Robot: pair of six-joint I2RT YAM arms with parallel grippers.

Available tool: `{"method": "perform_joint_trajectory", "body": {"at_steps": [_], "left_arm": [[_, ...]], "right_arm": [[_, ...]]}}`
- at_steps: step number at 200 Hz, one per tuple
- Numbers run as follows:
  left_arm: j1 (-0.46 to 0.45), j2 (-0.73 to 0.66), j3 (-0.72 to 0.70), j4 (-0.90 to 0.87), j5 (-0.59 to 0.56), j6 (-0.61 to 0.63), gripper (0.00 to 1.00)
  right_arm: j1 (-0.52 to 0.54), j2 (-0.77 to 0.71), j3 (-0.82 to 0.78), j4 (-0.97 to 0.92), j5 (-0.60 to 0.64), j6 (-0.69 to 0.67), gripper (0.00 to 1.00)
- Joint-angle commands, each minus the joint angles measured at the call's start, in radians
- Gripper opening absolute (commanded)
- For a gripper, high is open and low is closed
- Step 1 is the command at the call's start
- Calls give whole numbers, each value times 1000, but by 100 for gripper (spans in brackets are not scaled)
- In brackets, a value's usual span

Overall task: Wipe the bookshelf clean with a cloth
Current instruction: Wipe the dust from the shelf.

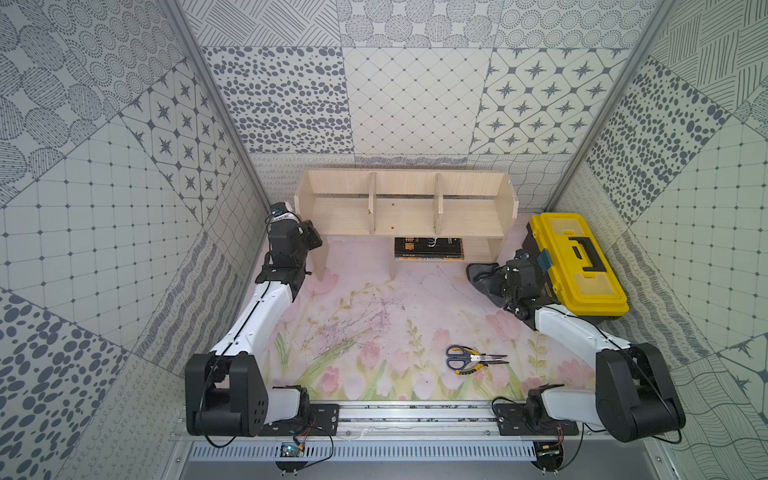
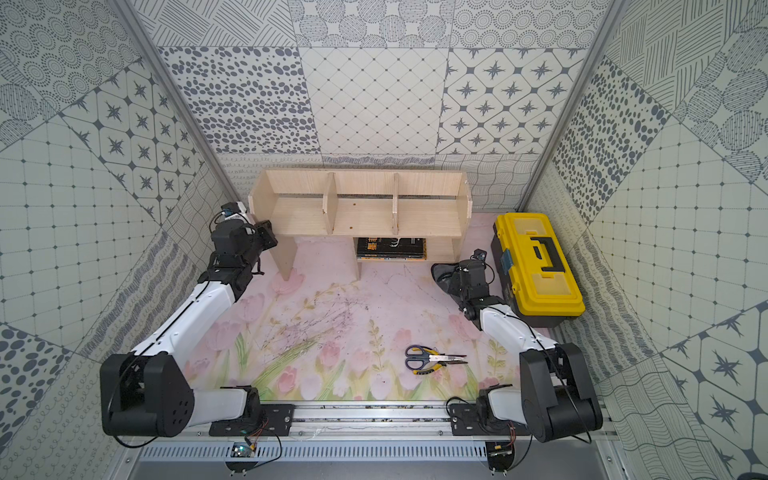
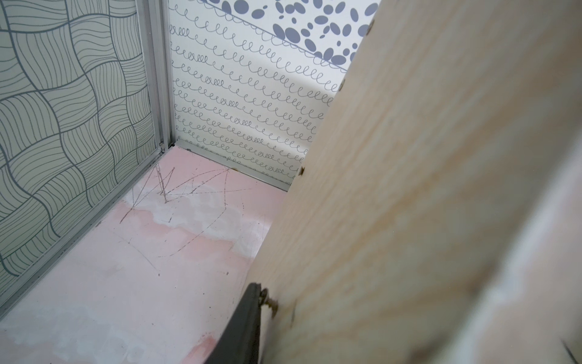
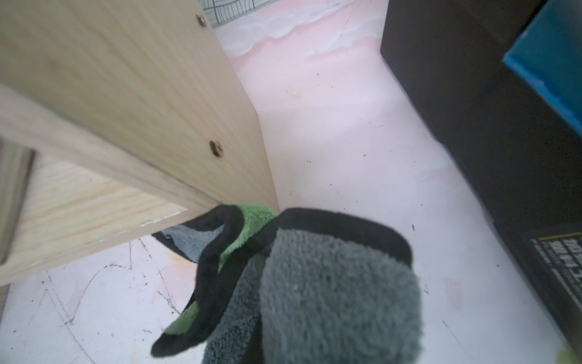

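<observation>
Left end effector (image 1: 309,236) sits at the left side panel of the bookshelf (image 1: 340,216). One finger (image 3: 245,327) lies flat on the panel's outer face and the other is hidden, so I cannot tell whether it grips. If the shelf is unbraced, wiping pressure may slide it.

The cloth (image 4: 330,283) is bunched in the clamped right end effector (image 1: 500,282), at the right panel's lower front corner, where a loose fold may snag. The toolbox (image 1: 582,266) stands near, and the wrist could strike it.
</observation>
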Motion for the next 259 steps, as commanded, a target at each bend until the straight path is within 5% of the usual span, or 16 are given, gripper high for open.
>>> {"method": "perform_joint_trajectory", "body": {"at_steps": [1, 57, 120, 158, 218, 259], "left_arm": [[-13, 6, 38, -113, 9, -7, 0], [-8, -19, 57, -187, -12, -65, 0], [-7, -41, 18, -156, 11, -49, 0], [-7, -45, -8, -134, 17, -30, 0], [10, -4, 16, -120, 84, -39, 0], [21, -11, 9, -117, 104, -64, 0]], "right_arm": [[56, -70, 35, 49, -3, -20, 0], [417, -114, 157, 85, 149, -131, 0], [708, 263, 497, 272, 172, -167, 0], [745, 436, 629, 330, 235, -164, 0], [730, 431, 363, 359, 239, -67, 0], [730, 385, 417, 358, 234, -106, 0]]}}
